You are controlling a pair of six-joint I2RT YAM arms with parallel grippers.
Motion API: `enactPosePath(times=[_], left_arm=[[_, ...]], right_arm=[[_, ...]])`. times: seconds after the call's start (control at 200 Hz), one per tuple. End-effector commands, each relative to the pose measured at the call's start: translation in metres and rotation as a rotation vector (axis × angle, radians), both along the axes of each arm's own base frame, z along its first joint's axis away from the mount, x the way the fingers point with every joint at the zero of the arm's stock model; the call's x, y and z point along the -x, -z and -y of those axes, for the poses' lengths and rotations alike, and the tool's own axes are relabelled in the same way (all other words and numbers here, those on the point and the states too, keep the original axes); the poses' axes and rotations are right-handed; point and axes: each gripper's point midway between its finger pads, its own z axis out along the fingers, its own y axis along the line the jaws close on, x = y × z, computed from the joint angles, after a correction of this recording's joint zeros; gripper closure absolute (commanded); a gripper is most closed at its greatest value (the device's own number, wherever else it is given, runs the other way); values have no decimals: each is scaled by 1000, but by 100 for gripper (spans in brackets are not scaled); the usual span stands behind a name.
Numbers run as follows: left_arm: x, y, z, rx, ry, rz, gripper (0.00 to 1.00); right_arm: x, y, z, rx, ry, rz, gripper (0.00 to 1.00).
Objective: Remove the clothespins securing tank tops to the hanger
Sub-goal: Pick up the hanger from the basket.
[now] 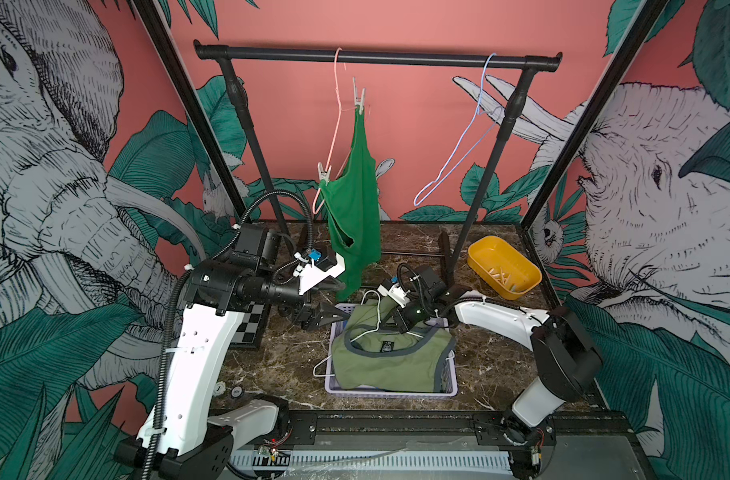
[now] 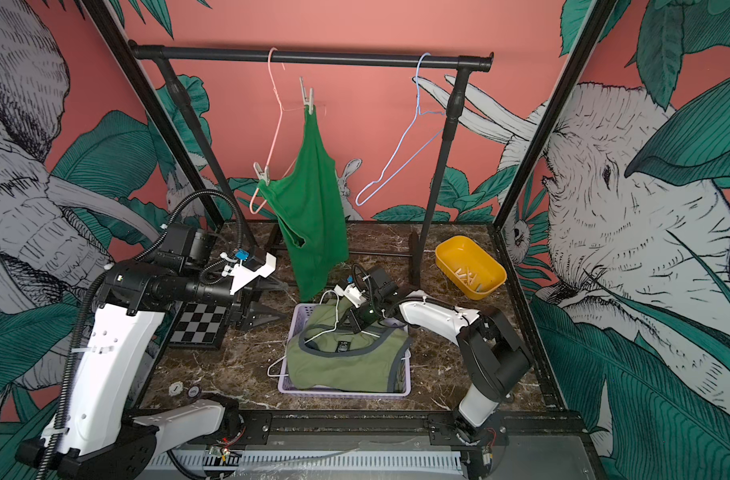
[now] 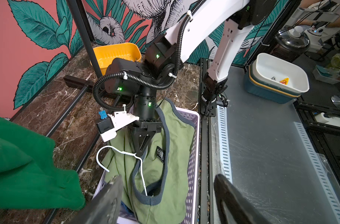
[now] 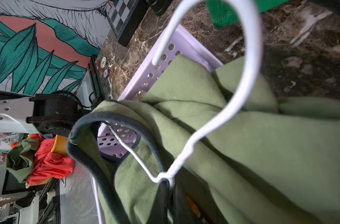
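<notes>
My right gripper point(image 3: 140, 150) is clamped fully shut on the twisted neck of the white hanger point(image 4: 253, 58). That hanger lies on the olive tank top point(image 1: 388, 361) heaped in the lilac basket point(image 1: 392, 392), and my left gripper point(image 1: 332, 316) hangs wide open and empty at the basket's far left corner. Behind, the bright green tank top point(image 1: 355, 199) hangs from the pink hanger point(image 1: 337, 104) on the black rail point(image 1: 376, 56), pinned by an upper clothespin point(image 1: 360, 97) and a lower clothespin point(image 1: 324, 170), while loose clothespins point(image 1: 502, 276) lie in the yellow tub point(image 1: 490, 251).
</notes>
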Motion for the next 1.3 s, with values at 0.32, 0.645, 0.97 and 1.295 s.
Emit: enactPosePath(times=[0.32,0.645,0.97,1.295], left_arm=[[-25,28,-11,-88,-188,-37,31],[-27,55,-14,-129,-222,-51,38],[-71,108,-27,-267,-406,-60,50],[-96,107,-33,-266,-564,-112,45]], right_arm=[[3,-78,29,-20,58,254,100],[1,-124,53,-54,186,396,100],[2,-166,75,-158,333,494,100],[-12,-183,83,-233,484,562,100]])
